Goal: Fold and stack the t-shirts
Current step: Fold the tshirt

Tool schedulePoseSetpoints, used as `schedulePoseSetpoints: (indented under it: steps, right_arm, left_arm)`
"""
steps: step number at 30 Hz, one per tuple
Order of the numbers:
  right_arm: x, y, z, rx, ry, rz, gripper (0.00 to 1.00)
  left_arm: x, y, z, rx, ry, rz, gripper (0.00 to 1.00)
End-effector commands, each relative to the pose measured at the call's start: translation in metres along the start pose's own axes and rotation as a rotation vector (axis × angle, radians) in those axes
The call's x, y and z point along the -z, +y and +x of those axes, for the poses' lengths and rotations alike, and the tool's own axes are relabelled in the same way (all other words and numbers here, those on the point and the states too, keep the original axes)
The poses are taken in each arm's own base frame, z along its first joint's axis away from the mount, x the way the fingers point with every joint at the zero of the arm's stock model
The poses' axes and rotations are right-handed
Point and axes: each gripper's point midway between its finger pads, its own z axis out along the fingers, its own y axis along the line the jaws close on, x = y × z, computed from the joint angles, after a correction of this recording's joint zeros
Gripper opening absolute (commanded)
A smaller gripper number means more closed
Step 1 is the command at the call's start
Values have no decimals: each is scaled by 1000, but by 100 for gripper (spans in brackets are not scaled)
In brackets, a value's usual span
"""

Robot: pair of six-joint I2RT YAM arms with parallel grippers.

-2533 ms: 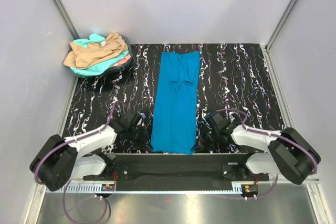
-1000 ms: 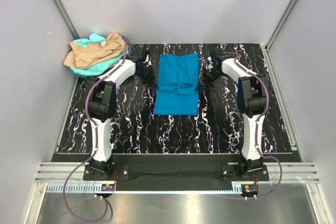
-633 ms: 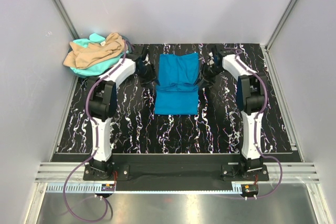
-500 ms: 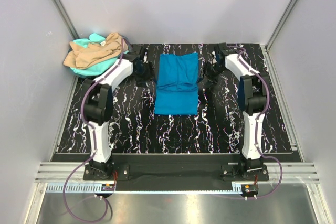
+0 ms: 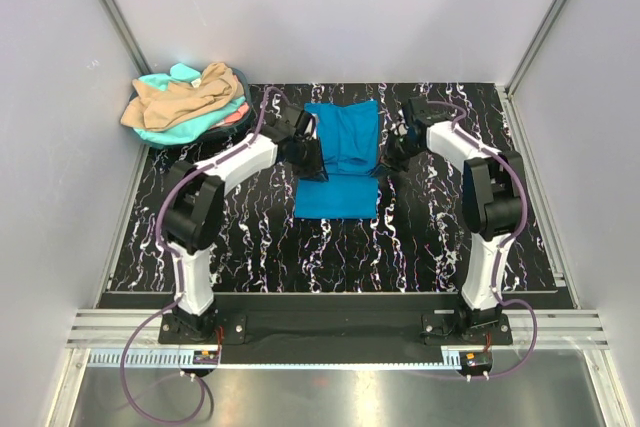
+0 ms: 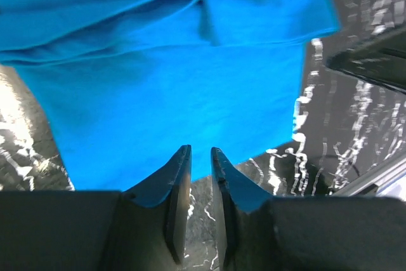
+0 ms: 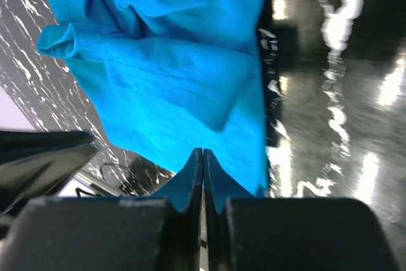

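Observation:
The bright blue t-shirt [image 5: 343, 162] lies folded at the back middle of the table, its upper layer rumpled. Above its left edge hovers my left gripper [image 5: 308, 155]; in the left wrist view [image 6: 198, 152] the jaws stand a narrow gap apart with nothing between them, the blue cloth [image 6: 158, 93] beyond the tips. My right gripper [image 5: 393, 154] is at the shirt's right edge; its jaws [image 7: 203, 152] are pressed together, empty, over the blue cloth [image 7: 171, 80]. A heap of t-shirts lies back left: tan [image 5: 185, 95], mint [image 5: 172, 133], coral [image 5: 233, 117].
The heap rests on a dark round container [image 5: 243, 80] at the table's back left corner. Grey walls enclose the black marbled table [image 5: 330, 257] on three sides. A metal rail [image 5: 330, 332] carries both arm bases at the near edge.
Both grippers opened, let go of the blue t-shirt and closed down again. The left gripper moved right over the shirt's left edge. The right one shifted slightly toward the near side.

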Motion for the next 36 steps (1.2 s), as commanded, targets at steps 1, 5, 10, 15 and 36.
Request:
schedulePoseSetpoints:
  steps: [1,5,10,15,36]
  right_arm:
    - [-16,19,-7,-24,-52,-70,2]
    - [-35,15,-8,-48,-64,-46,0]
    - [-42,11,-23,-56,-135,-9,0]
    - [-47,8,-40,-32,-183,32,0]
    - [-5,71,-53,161,-120,-110,15]
  left_arm:
    - [-14,-5,-9,17,-20,68,23]
    - [-30,-2,-5,40,5,92,22]
    - [-40,2,-13,45,-20,75,24]
    - [-56,15,-25,34,-23,21,27]
    - [-1,-2,-80,-33,-167,96,39]
